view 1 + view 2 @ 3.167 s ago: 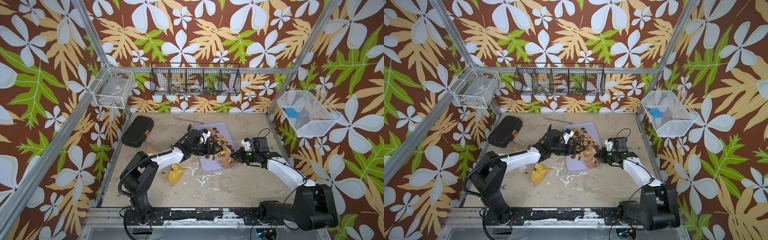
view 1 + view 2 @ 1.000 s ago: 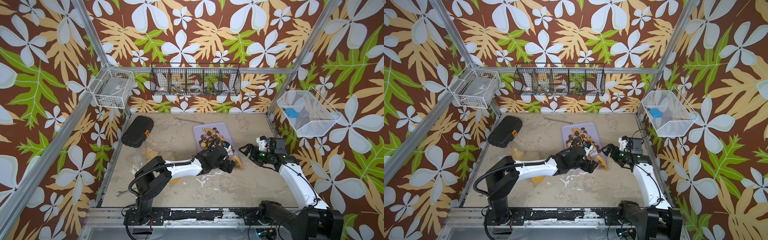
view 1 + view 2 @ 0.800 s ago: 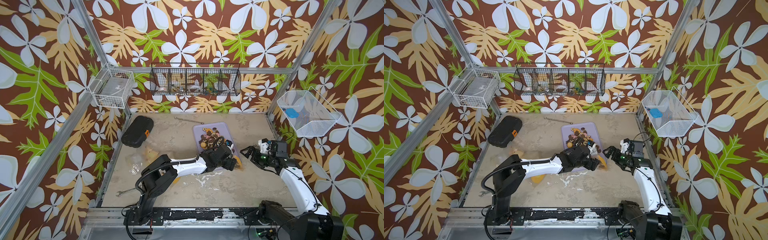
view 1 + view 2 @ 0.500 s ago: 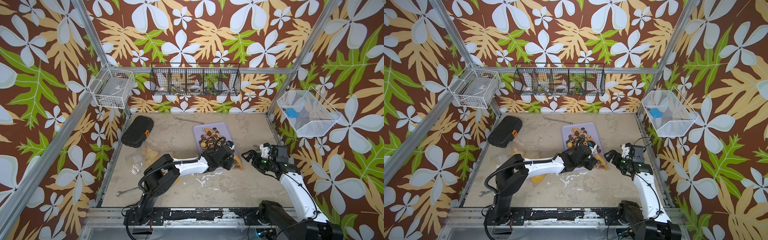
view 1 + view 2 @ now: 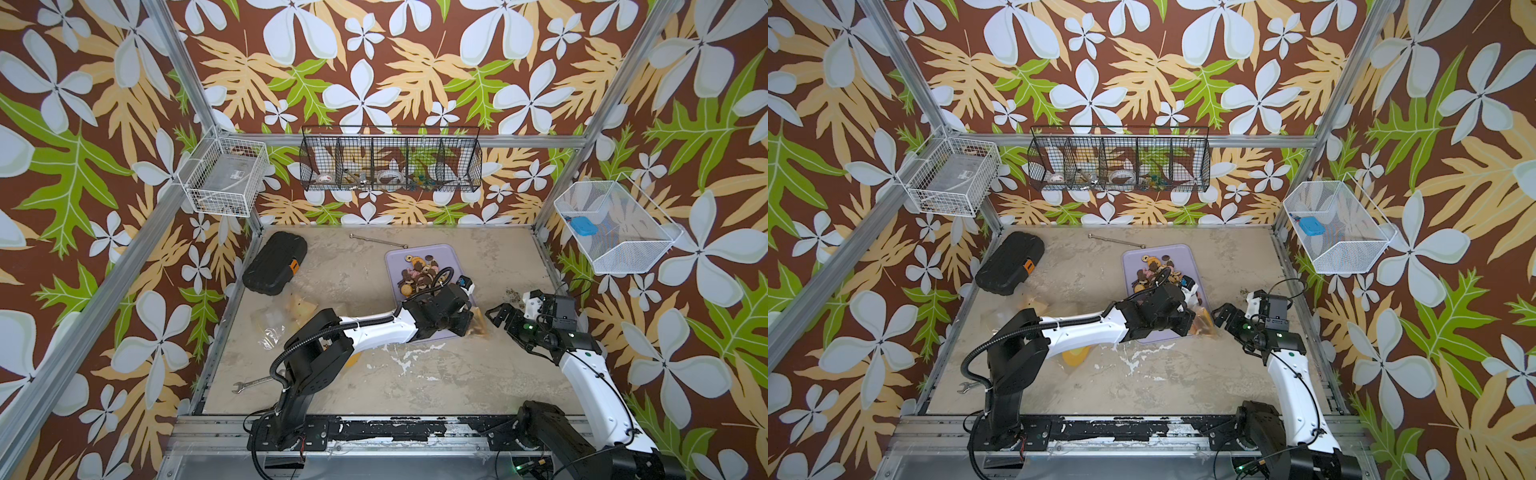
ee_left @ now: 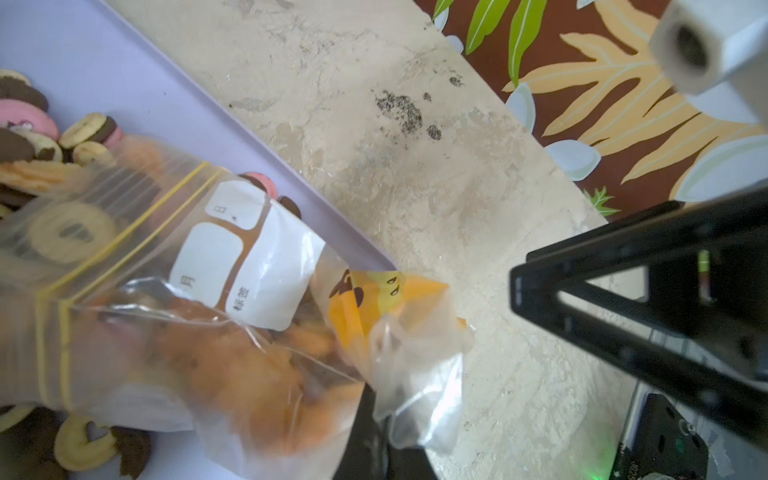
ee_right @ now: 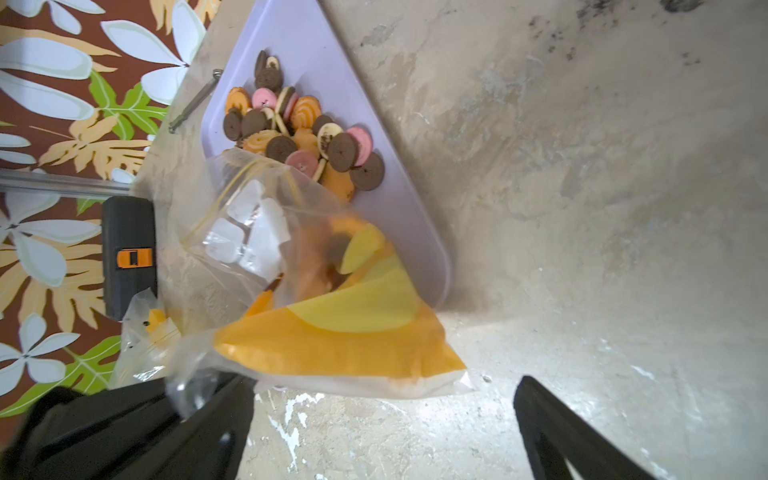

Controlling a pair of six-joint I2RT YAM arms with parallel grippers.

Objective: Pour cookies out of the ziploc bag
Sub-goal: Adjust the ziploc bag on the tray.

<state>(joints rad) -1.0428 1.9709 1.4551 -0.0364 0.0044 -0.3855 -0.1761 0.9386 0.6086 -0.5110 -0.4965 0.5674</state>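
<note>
Left jaws newly clamped on ziploc bag (image 6: 232,332), right jaws backed off

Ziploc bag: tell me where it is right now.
In both top views the ziploc bag is at the near right corner of the purple tray, pinched by the left gripper, with the open right gripper just beside it.

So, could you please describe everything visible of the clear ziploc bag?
The clear plastic ziploc bag, with orange print and white label patches, is tilted over the near corner of the lilac plastic tray, mouth towards the spilled round brown, pink and orange cookies. Some are inside. The left end effector pinches its bottom corner.
</note>
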